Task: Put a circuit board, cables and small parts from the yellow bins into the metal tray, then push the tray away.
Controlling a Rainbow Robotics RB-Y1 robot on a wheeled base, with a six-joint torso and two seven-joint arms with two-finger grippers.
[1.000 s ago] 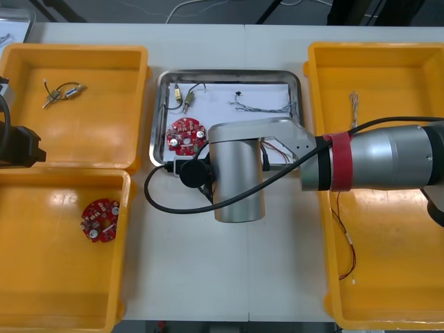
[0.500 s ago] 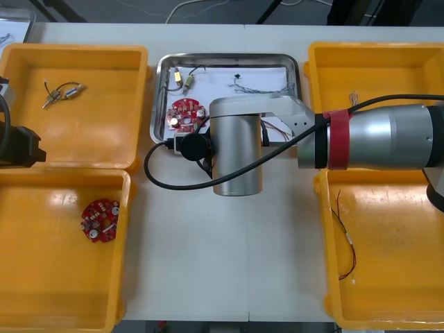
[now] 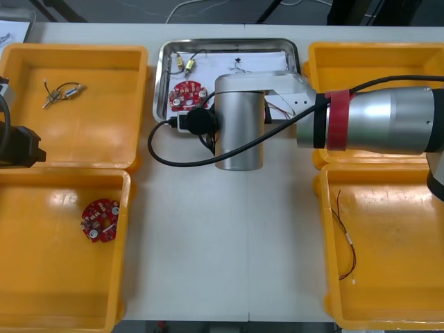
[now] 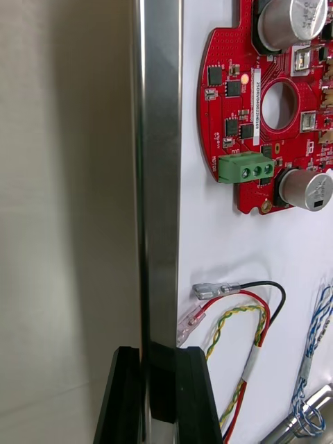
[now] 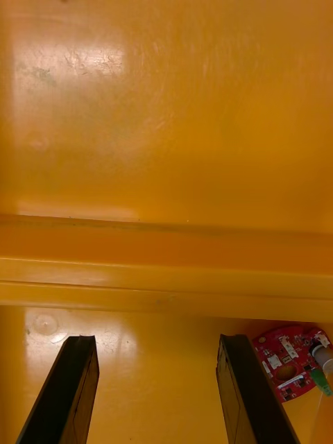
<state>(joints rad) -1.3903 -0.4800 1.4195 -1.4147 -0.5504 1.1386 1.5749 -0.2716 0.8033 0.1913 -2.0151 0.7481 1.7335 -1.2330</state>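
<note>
The metal tray (image 3: 161, 76), white inside, lies at the far middle of the table. It holds a red circuit board (image 3: 186, 95), small metal parts (image 3: 182, 64) and cables. My right arm's wrist (image 3: 239, 121) covers the tray's near edge. In the right wrist view my right gripper (image 4: 161, 388) is shut, its fingertips set against the tray's rim (image 4: 159, 139). Past the rim lie the board (image 4: 239, 104), a red and yellow cable (image 4: 239, 319) and a blue and white cable (image 4: 312, 347). My left gripper (image 5: 156, 395) hangs open over the left bins' shared walls, holding nothing.
Yellow bins stand on both sides. The far left bin (image 3: 132, 55) holds small metal parts (image 3: 61, 92), the near left bin (image 3: 121, 277) a second circuit board (image 3: 99, 220). A thin red cable (image 3: 347, 239) lies in the near right bin (image 3: 326, 277).
The tray has slid toward the table's far edge with its contents. My right arm has moved forward behind it. The left arm has stayed still.
</note>
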